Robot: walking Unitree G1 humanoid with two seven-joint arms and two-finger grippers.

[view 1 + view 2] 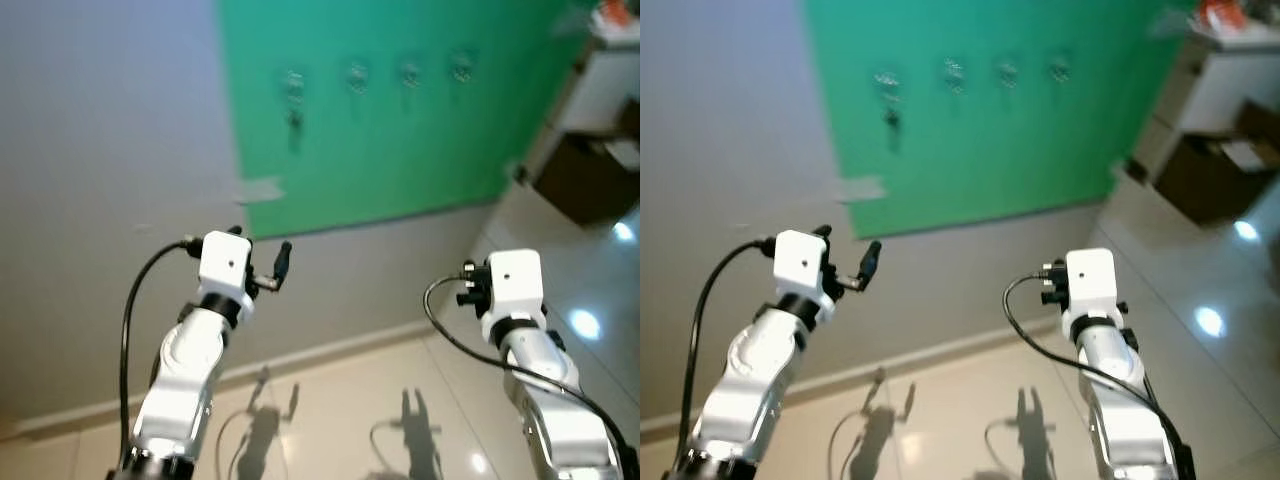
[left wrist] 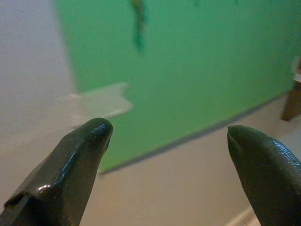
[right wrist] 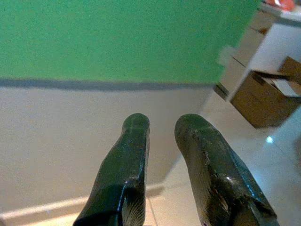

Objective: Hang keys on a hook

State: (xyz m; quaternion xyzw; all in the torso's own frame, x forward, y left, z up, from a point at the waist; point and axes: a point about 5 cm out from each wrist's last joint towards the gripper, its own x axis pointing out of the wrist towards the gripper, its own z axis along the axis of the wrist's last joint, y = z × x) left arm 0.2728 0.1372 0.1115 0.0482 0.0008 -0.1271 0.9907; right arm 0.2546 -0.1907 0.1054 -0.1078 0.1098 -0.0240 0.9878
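Keys [image 1: 294,118] hang already from the leftmost hook [image 1: 292,82] in a row of four small metallic hooks on a matte green panel [image 1: 400,150], dangling straight down with their long axis vertical; they are blurred and too small to tell apart. Up and forward of the left end effector [image 1: 262,262] is where they lie, and that arm is plainly the nearer one. Its two glossy black fingers [image 2: 84,155], rounded and tapering at the tips, are spread wide with nothing between them, pointing toward the panel's lower corner, where a pale torn patch [image 1: 258,189] meets the smooth grey wall [image 1: 100,150]. Further right, the right end effector [image 3: 162,127] is held low over the shiny tiled floor [image 1: 560,290], its fingers close together but with a narrow gap, also empty. A brown cardboard box [image 1: 590,175] sits at the far right.
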